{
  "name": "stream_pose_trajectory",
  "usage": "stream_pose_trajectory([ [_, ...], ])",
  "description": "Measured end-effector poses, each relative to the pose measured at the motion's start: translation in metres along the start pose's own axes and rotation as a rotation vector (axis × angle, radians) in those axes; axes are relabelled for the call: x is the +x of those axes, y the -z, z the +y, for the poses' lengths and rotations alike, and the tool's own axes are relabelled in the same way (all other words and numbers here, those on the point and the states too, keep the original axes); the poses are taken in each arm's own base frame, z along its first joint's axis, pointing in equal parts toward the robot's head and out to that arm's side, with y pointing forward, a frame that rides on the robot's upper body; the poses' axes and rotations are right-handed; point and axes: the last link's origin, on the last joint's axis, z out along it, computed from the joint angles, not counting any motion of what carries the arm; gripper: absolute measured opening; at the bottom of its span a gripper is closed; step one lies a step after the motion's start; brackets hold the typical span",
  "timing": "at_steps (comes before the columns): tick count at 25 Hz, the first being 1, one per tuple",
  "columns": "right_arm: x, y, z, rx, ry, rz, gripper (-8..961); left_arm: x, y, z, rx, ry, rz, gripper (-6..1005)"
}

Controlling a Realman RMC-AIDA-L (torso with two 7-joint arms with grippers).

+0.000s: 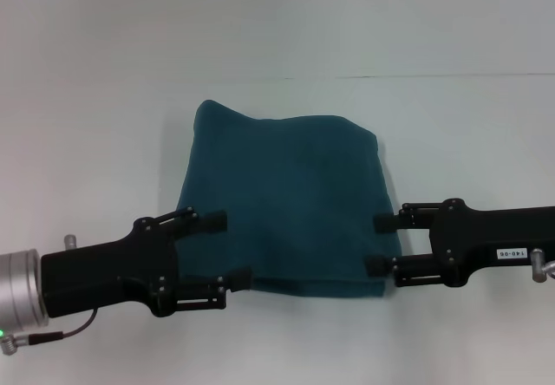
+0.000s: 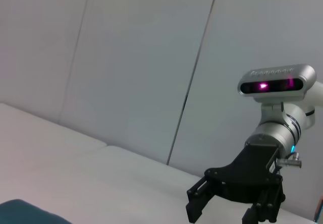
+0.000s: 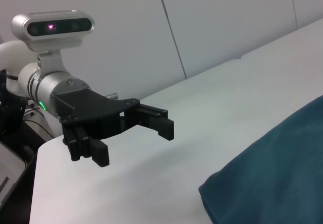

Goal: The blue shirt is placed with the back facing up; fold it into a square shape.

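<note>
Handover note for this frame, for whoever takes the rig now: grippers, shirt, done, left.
Left gripper: open, at the blue shirt's left edge, holding nothing.
Right gripper: open, at the shirt's right edge, holding nothing.
Shirt: on the white table, plain side up, already folded into a rough square; its far left corner bulges up.
Done: the folds appear made.
Left: probably only to flatten that corner, square the edges and draw both arms back.

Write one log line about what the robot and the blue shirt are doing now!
blue shirt: folded, squarish, on table | left gripper: open, at left edge | right gripper: open, at right edge
</note>
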Motion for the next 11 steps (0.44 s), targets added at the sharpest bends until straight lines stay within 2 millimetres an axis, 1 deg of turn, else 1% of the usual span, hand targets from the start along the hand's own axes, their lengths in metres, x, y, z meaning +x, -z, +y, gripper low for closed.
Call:
stream_pose_trajectory([
  [11,0.0002,-0.0008,0.0011,-0.006,-0.002,0.000,779,-0.0004,-0.0003,0.0001,-0.002,0.002,-0.004,920],
])
